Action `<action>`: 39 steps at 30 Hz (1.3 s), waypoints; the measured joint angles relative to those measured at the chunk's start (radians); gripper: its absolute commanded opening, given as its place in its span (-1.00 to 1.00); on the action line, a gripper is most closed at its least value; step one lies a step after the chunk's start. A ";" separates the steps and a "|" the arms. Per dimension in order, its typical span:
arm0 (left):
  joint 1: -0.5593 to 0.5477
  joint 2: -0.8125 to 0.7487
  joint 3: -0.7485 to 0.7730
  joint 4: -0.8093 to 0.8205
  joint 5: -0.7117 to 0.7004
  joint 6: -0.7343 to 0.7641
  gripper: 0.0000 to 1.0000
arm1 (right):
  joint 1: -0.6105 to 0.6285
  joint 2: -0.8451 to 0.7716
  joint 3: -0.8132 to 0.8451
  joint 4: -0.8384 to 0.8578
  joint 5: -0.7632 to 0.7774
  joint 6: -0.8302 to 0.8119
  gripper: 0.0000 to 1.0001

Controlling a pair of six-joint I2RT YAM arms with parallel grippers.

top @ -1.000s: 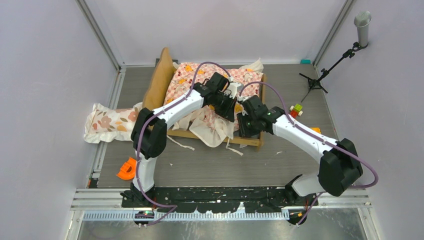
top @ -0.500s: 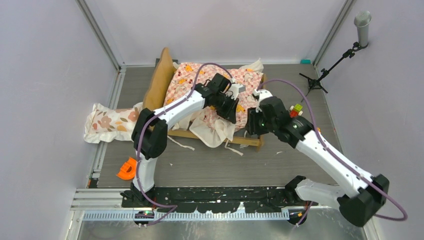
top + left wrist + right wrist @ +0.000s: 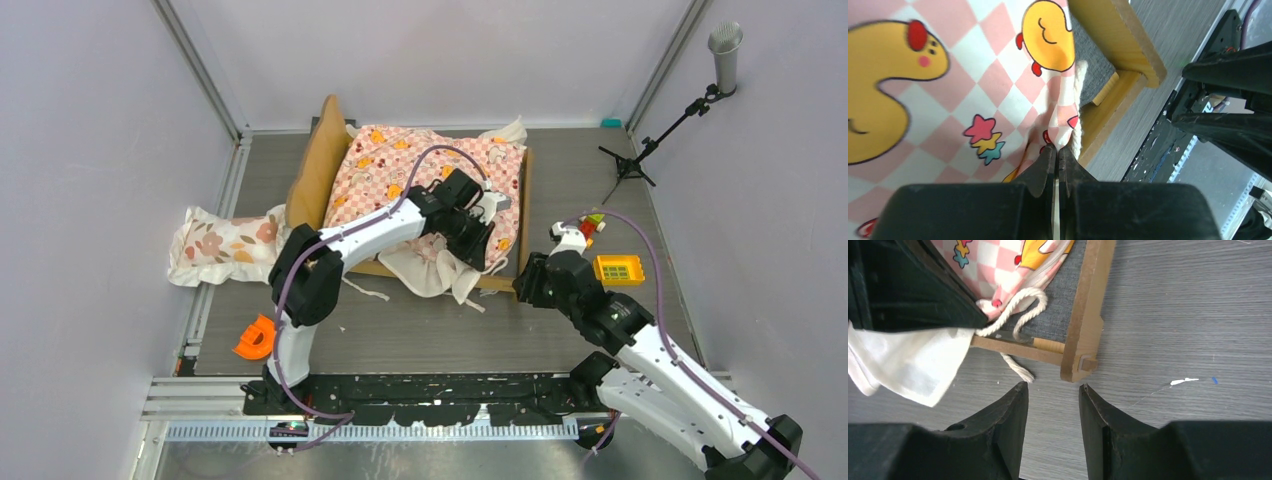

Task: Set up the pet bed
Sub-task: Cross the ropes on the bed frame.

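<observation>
Pet bed (image 3: 316, 168) sits at the back middle of the counter (image 3: 400, 330) in the top view, its mattress mostly hidden under a pink-checkered sheet (image 3: 420, 165) and its near rail crossed by the left arm (image 3: 370, 225), with bare grey room along the front and right edges. From the left wrist, the left fingers (image 3: 1048, 160) are pinched together on the sheet's hem beside a white cord (image 3: 1078, 135) at the frame's corner. From the right wrist, the right fingers (image 3: 1015, 405) stand apart and empty over bare counter just short of the corner post, the left arm's dark bulk blocking the upper left.
</observation>
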 measured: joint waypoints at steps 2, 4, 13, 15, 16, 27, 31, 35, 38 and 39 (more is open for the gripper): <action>-0.010 -0.005 -0.019 0.005 -0.003 0.000 -1.00 | 0.000 -0.009 -0.010 0.009 0.011 0.026 -0.07; -0.012 -0.006 -0.031 0.014 -0.005 0.000 -1.00 | 0.000 -0.007 -0.031 0.040 0.011 0.037 -0.10; -0.023 -0.029 -0.049 0.032 -0.014 0.000 -1.00 | 0.005 0.075 -0.101 0.128 0.083 0.058 -0.52; -0.022 -0.029 -0.049 0.034 -0.016 0.000 -1.00 | 0.010 0.111 -0.087 0.132 0.100 0.050 -0.60; -0.021 -0.029 -0.049 0.044 -0.023 0.000 -1.00 | 0.010 0.135 -0.074 0.134 0.111 0.043 -0.64; -0.011 0.018 0.055 0.075 -0.098 0.000 -1.00 | -0.165 0.396 0.034 0.307 0.078 -0.079 -0.24; -0.007 0.062 0.113 0.065 -0.096 -0.005 -1.00 | -0.215 0.469 0.038 0.353 0.043 -0.131 -0.16; 0.007 0.092 0.151 0.048 -0.081 -0.009 -1.00 | -0.218 0.430 0.031 0.372 -0.041 -0.150 -0.12; 0.013 0.093 0.153 0.044 -0.070 -0.009 -1.00 | -0.200 0.333 -0.024 0.397 -0.079 -0.142 -0.10; 0.014 0.093 0.153 0.044 -0.068 -0.009 -1.00 | -0.182 0.301 -0.044 0.406 -0.087 -0.132 -0.10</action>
